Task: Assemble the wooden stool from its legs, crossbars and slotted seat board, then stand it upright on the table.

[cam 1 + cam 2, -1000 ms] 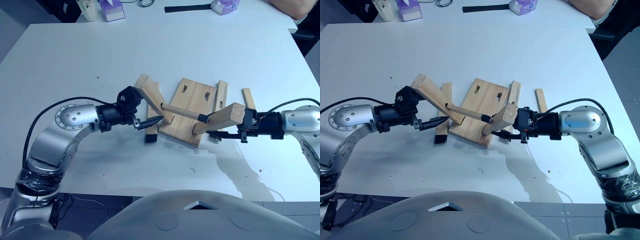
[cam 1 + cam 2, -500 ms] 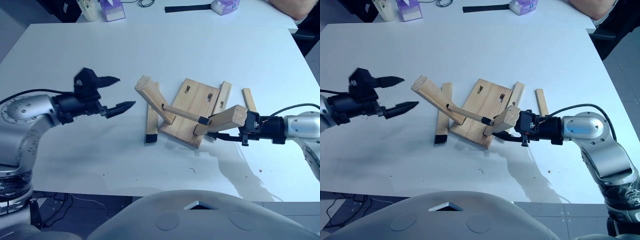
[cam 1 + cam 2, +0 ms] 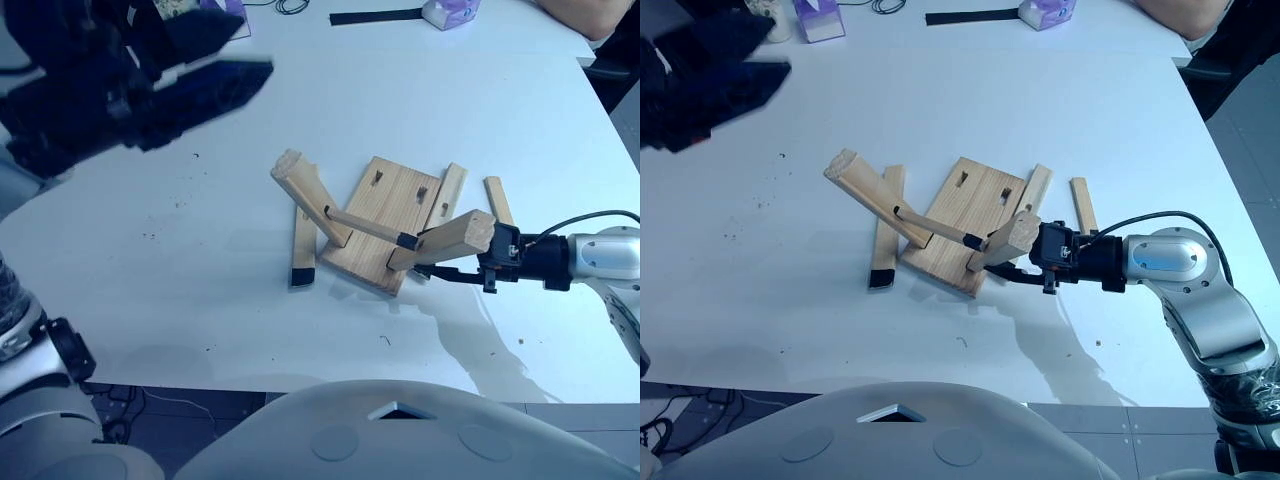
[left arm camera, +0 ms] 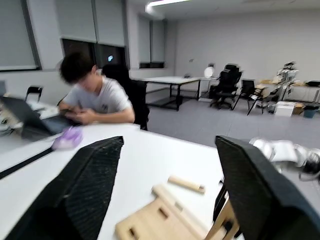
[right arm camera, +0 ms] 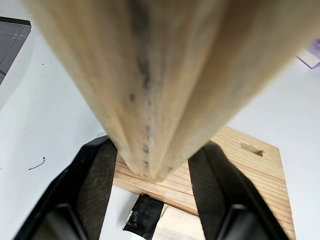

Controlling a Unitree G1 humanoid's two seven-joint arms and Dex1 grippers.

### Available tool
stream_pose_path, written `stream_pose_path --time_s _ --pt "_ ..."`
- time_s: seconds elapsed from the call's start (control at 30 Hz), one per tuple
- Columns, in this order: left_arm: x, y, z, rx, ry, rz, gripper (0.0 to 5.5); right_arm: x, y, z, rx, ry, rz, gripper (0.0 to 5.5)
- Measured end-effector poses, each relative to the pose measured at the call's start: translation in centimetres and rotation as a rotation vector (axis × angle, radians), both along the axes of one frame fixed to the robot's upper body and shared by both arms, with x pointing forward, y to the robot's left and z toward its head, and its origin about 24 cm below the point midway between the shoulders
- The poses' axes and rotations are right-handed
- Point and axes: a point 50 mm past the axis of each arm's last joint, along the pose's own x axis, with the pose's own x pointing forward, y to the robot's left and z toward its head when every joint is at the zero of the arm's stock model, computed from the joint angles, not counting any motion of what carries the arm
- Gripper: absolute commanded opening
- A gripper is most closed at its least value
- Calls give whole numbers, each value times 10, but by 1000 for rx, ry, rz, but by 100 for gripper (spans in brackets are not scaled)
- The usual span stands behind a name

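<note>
Right hand [image 3: 455, 262] is clamped on one leg [image 3: 445, 240], its fingers [image 5: 95, 195] pressing both faces. A crossbar [image 3: 365, 225] joins that leg to a second leg [image 3: 310, 195], and this frame stands up from the slotted seat board [image 3: 385, 200] near the middle of the worktop [image 3: 450, 90]. Left hand [image 3: 190, 75] hangs spread and empty, raised over the worktop's left side. The wood looks stiff and light, but the joints may slip, so gripping close to the crossbar seems safer. How deep the crossbar sits in the held leg cannot be made out.
</note>
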Motion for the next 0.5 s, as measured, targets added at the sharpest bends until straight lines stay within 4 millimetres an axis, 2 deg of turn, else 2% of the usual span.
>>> stream_pose_path --time_s 0.07,0.13,0.17,0.2,0.3,0.5 --pt "0 -22 -13 13 62 -1 247 1 1 0 -1 -2 2 216" --pt "2 -35 -28 53 114 39 244 2 1 0 -2 -5 3 216" --pt "2 -43 -43 109 141 88 244 2 1 0 -2 -5 3 216" --pt "1 -49 -66 180 183 155 244 2 2 0 -2 -6 2 216" --pt "-7 -57 -72 208 94 243 244 3 1 -1 -5 -5 -1 216" --pt "-10 -79 -86 224 61 216 244 5 5 -1 3 -7 8 215"
